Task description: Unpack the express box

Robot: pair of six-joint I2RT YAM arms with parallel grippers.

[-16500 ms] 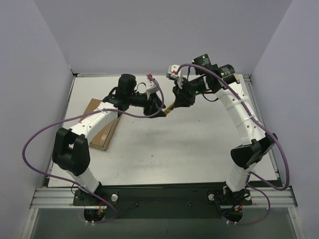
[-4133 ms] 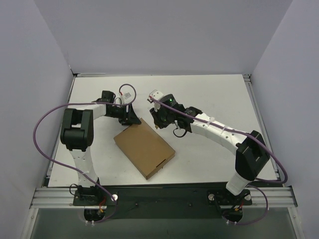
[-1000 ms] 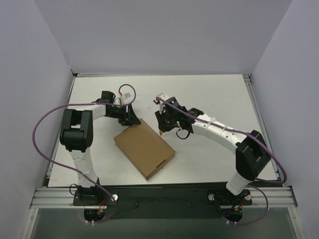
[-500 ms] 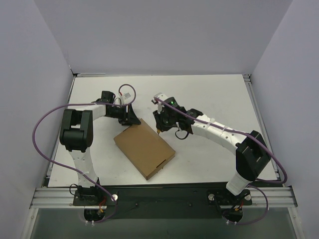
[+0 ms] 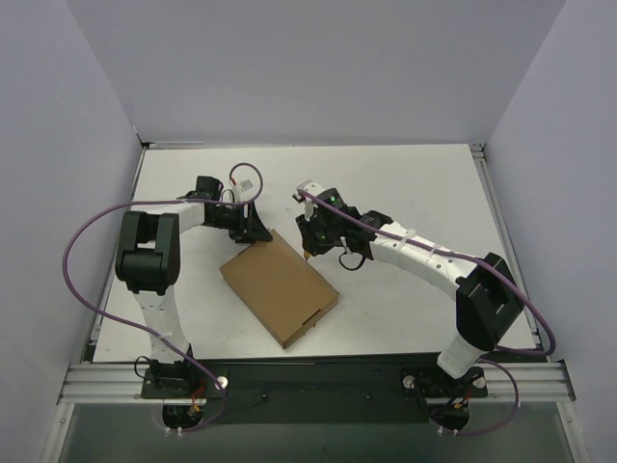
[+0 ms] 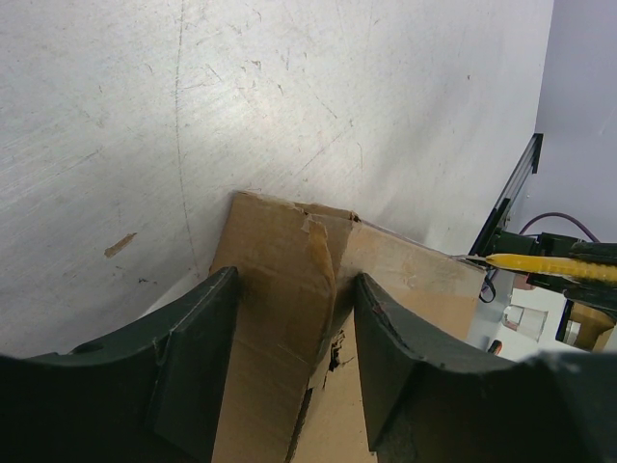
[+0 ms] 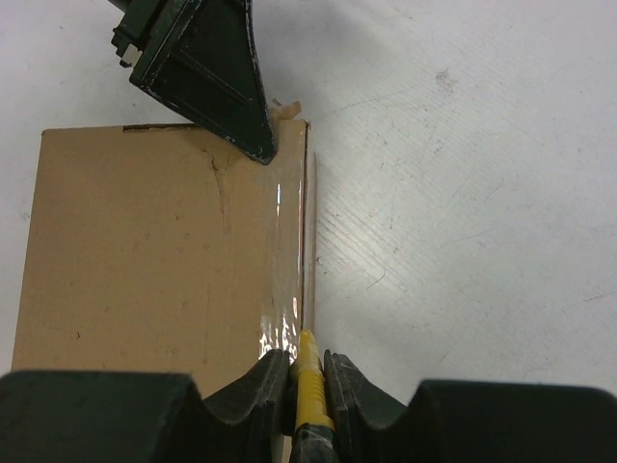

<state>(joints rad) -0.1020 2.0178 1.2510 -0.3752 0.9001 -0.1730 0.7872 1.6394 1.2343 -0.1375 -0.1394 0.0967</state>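
Note:
The express box (image 5: 280, 287) lies flat and closed on the white table, turned at an angle. My left gripper (image 5: 254, 230) is at its far corner. In the left wrist view the gripper (image 6: 295, 280) is open, and the torn cardboard corner (image 6: 415, 280) lies between and under the jaws. My right gripper (image 5: 308, 246) is shut on a yellow-handled tool (image 7: 308, 386). The tool's tip touches the glossy tape (image 7: 287, 270) along the right edge of the box (image 7: 145, 251). A left finger (image 7: 212, 68) rests on that edge's far corner.
Grey walls enclose the white table (image 5: 415, 193) on three sides. A metal rail (image 5: 501, 222) runs along its right edge, and another crosses the front by the arm bases. Purple cables loop off both arms.
My right gripper with the tool has come down onto the box's taped edge. The left gripper has come down too, and the box has moved toward the middle of the table.

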